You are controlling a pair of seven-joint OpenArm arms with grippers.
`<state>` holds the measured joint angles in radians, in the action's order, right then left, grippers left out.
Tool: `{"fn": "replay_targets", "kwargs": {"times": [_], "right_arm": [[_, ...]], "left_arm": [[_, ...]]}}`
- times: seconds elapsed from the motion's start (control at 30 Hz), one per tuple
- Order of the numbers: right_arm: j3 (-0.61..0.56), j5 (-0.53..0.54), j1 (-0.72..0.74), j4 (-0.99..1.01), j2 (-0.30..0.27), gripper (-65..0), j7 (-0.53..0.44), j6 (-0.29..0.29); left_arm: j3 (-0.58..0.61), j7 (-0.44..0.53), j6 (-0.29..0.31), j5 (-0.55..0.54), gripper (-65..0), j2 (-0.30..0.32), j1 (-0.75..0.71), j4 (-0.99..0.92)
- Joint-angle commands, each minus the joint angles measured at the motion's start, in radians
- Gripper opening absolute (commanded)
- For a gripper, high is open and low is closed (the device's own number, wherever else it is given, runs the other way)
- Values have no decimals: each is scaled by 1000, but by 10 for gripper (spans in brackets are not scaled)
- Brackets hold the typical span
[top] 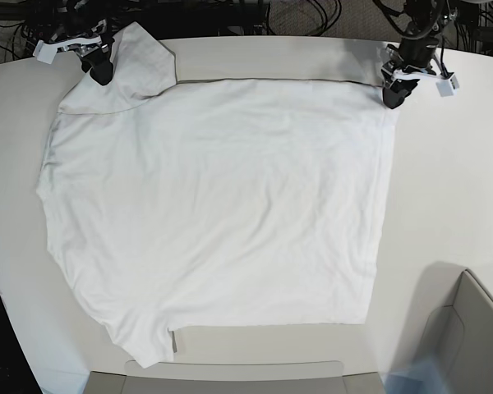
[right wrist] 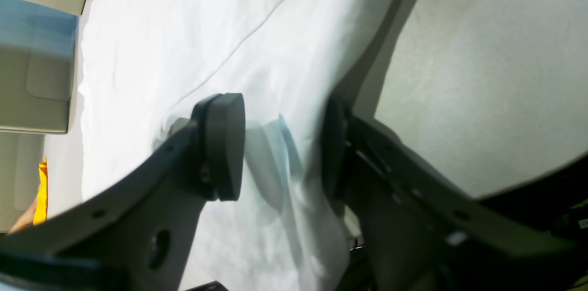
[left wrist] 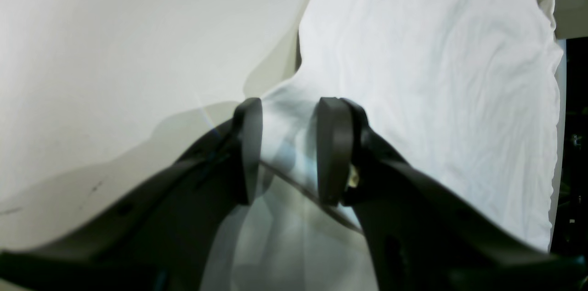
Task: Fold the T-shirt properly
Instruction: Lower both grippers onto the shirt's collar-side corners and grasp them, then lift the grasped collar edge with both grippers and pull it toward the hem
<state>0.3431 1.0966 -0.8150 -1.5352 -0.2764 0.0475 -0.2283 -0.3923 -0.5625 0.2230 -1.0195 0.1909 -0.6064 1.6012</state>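
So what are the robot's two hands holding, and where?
Both seem to straddle the T-shirt at its far edge: left gripper at one corner, right gripper by the sleeve. The jaws look parted, so it's not pinched yet.

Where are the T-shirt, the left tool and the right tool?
T-shirt (top: 222, 205): base view, middle of the spread cloth.
Left tool (left wrist: 289, 151): left wrist view, between its fingertips.
Right tool (right wrist: 285, 146): right wrist view, between its fingertips.

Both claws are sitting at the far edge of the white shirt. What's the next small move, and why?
Probably close both claws. The plain white thin-fabric T-shirt lies spread on the white tabletop. The left claw and right claw each straddle its far edge with jaws apart and cloth between them, nothing pinched yet. A grip on both far corners seems needed before any fold can be drawn over.
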Motion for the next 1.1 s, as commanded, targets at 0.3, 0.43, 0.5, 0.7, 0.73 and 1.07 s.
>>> {"fn": "replay_targets", "kwargs": {"times": [0.3, 0.43, 0.5, 0.7, 0.73, 1.07], "right_arm": [[7, -74, -14, 0, -7, -383, 19, 28], [4, -72, -14, -4, -5, -383, 19, 28], [3, -72, -14, -4, -5, -383, 19, 30], [3, -72, -10, -4, -5, -383, 19, 30], [3, -72, -10, -4, -5, -383, 22, 30], [11, -72, 16, -6, -8, -536, 110, 28]], "left_arm": [[-112, -64, 39, 26, -435, 6, -19, 0], [-113, -139, 60, 26, -435, 6, -8, -2], [-110, -147, 60, 26, -435, 5, -7, -2], [-32, -149, 60, 26, -435, 6, 27, -52], [-17, -149, 60, 26, -435, 6, 47, -72], [28, -147, 60, 28, -546, 8, 98, -197]]}}
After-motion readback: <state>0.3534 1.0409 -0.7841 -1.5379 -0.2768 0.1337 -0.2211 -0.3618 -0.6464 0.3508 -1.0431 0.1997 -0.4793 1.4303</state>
